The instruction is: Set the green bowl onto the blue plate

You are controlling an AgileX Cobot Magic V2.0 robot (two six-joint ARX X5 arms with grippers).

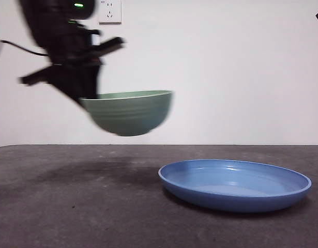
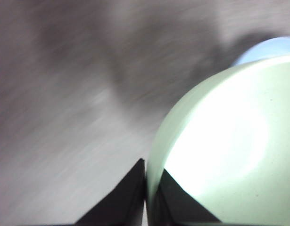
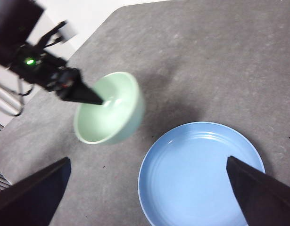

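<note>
Hanging clear of the table (image 1: pixel 71 206), the green bowl (image 1: pixel 129 111) is pinched at its rim by the left gripper (image 2: pixel 145 197).

One jaw sits inside the bowl's wall and one outside, clamped on the rim; the bowl is upright and looks empty. The blue plate (image 1: pixel 235 184) lies flat on the grey table, beside and below the bowl, nothing on it. The right gripper (image 3: pixel 149 188) hovers high above the plate, jaws spread wide.
</note>
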